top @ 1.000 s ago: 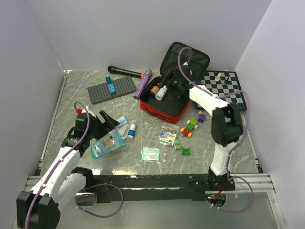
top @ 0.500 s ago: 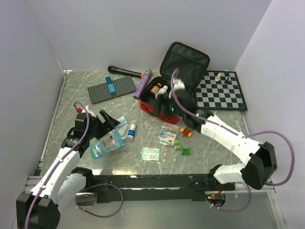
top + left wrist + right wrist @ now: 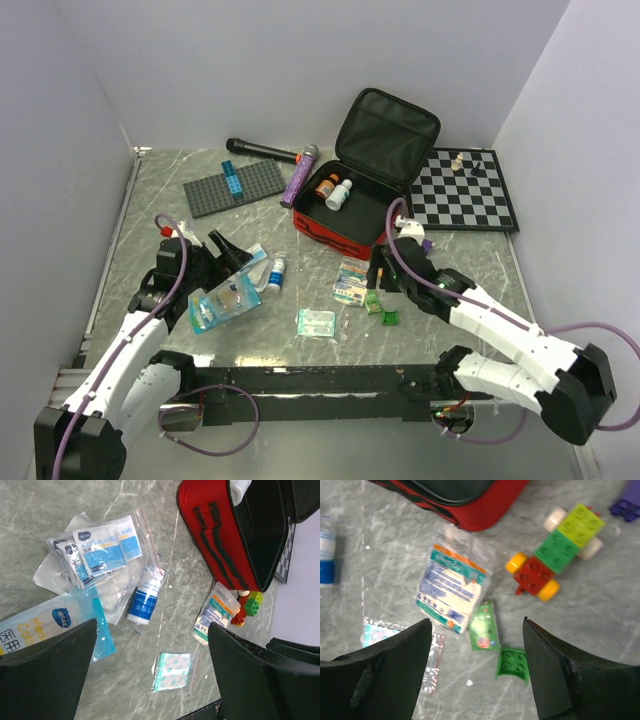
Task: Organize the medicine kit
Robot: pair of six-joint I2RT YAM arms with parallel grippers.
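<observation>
The red medicine kit (image 3: 345, 228) lies open at the back centre, its black lid (image 3: 385, 130) upright, with an orange bottle (image 3: 325, 186) and a white bottle (image 3: 340, 193) inside. My right gripper (image 3: 378, 272) (image 3: 476, 625) is open and empty, hovering over a green sachet (image 3: 484, 627) beside a gauze packet (image 3: 452, 587) and a green brick (image 3: 514, 665). My left gripper (image 3: 225, 250) (image 3: 152, 630) is open and empty above a blue-labelled bottle (image 3: 145, 600), a bag of wipes (image 3: 97, 550), a blue mask package (image 3: 55, 622) and a bandage bag (image 3: 172, 672).
A toy car of bricks (image 3: 555, 555) and a purple brick (image 3: 625, 502) lie right of the kit. A chessboard (image 3: 462, 190) sits at the back right. A grey baseplate (image 3: 233, 187), a microphone (image 3: 270, 151) and a purple tube (image 3: 298, 180) lie at the back left.
My right arm has come out of the kit and swung forward and down, over the small items in front of it. The left arm has not moved.
</observation>
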